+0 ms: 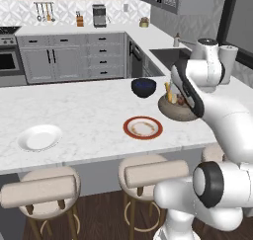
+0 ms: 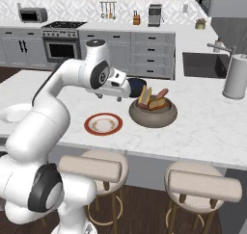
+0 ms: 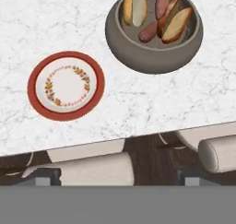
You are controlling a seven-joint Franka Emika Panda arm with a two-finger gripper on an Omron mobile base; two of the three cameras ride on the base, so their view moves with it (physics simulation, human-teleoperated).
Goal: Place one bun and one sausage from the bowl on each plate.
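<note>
A grey-brown bowl (image 3: pixel 154 48) (image 2: pixel 153 113) holds upright and leaning buns (image 3: pixel 133 6) and reddish sausages (image 3: pixel 148 30). Left of it on the marble counter lies the red-rimmed plate (image 3: pixel 66 85) (image 1: pixel 143 127) (image 2: pixel 102 124), with nothing on it. The plain white plate (image 1: pixel 39 137) sits bare, far to the left, and the arm hides part of it in the right base view. My gripper (image 2: pixel 109 97) (image 3: pixel 118 180) hangs high over the stools at the counter's front edge, short of the red-rimmed plate and the bowl. It points down and is open, its fingertips (image 3: pixel 46 178) wide apart and holding nothing.
A dark blue bowl (image 1: pixel 144 87) stands behind the grey-brown one. Padded stools (image 2: pixel 91 168) line the counter's front edge. A sink (image 2: pixel 202 64) and a paper towel roll (image 2: pixel 235 76) are at the right.
</note>
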